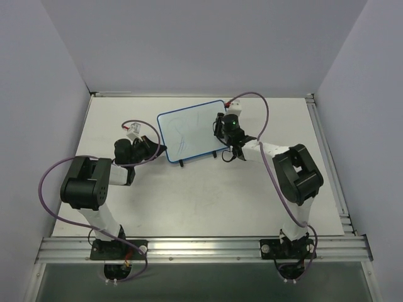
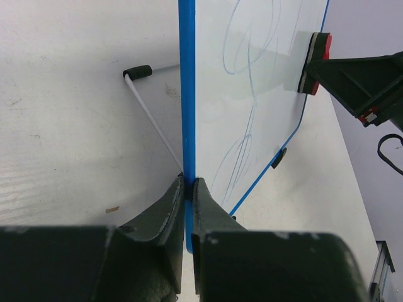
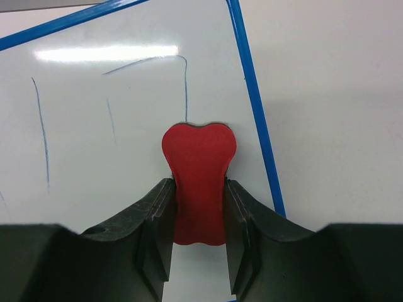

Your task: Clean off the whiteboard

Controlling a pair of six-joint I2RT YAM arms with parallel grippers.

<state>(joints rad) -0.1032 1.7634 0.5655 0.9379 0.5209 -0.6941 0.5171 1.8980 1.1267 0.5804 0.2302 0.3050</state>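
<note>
The whiteboard, white with a thin blue rim, stands tilted on the table with faint blue scribbles on it. My left gripper is shut on its left blue edge. My right gripper is shut on the small red eraser and presses it against the board's face near the right rim. The eraser also shows in the left wrist view, flat on the board. Blue lines lie just beyond the eraser.
The board's prop leg with a black foot rests on the table behind it. A small white connector sits on the left arm's wrist. Purple cables loop from both arms. Grey walls close the table on three sides.
</note>
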